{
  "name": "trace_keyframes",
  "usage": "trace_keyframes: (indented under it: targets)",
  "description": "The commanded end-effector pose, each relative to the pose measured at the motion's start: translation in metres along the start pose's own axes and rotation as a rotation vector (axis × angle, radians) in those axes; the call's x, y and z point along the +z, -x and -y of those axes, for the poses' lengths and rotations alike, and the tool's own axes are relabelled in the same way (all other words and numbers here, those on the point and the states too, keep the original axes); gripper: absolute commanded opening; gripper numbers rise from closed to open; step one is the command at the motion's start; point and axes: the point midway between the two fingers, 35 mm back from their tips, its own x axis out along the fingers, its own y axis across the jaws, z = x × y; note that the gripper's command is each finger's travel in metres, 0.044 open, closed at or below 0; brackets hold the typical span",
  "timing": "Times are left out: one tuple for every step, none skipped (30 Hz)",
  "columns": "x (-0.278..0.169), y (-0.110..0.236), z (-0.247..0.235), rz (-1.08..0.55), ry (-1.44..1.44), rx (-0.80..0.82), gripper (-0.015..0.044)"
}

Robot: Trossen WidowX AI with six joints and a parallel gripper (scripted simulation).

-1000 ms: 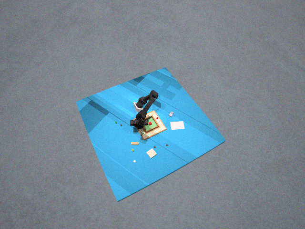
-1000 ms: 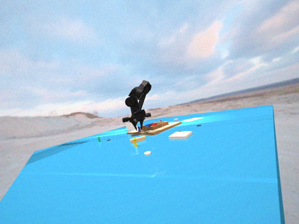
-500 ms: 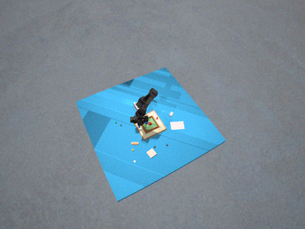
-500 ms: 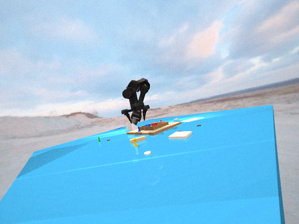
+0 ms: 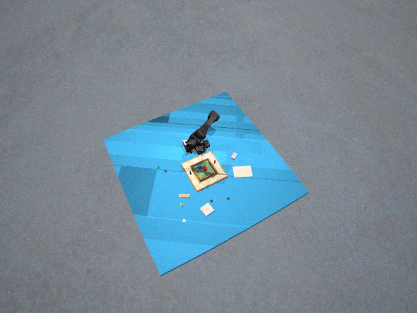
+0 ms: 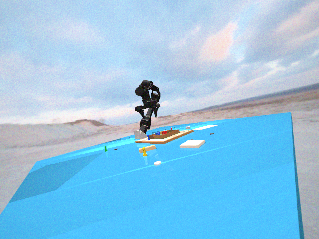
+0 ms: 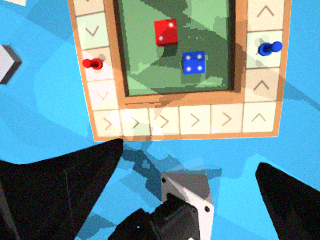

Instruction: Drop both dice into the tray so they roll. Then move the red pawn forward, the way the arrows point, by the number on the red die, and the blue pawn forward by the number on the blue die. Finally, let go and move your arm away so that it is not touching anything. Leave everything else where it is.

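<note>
Gripper (image 7: 187, 165) hangs wide and holds nothing, fingers dark along the wrist view's bottom edge; both dice (image 7: 166, 32) lie in the green tray (image 7: 137, 75) at top, red pawn (image 7: 93, 63) left, blue pawn (image 7: 270, 48) right

A glossy bright-blue square worktop (image 5: 215, 215) sits on speckled grey ground (image 5: 67, 67). Beyond lie pale sandy hills (image 6: 64, 128) under cloudy, pink-tinged sky (image 6: 128, 38).

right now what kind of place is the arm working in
Seemingly a board-game setup on a large blue table outdoors, in open sandy country under cloudy sky. A square game board with arrow squares surrounds a green dice tray holding a red die and a blue die.
</note>
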Motion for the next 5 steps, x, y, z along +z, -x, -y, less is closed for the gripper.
trace_keyframes:
  targets:
    - [0.0008,-0.0001,0.0006,0.0,-0.008,0.001,0.044]
    - [0.0008,-0.0001,0.0006,0.0,-0.008,0.001,0.044]
    - [0.0008,-0.0001,0.0006,0.0,-0.008,0.001,0.044]
    - [0.0008,-0.0001,0.0006,0.0,-0.008,0.001,0.044]
    - [0.0008,-0.0001,0.0006,0.0,-0.008,0.001,0.044]
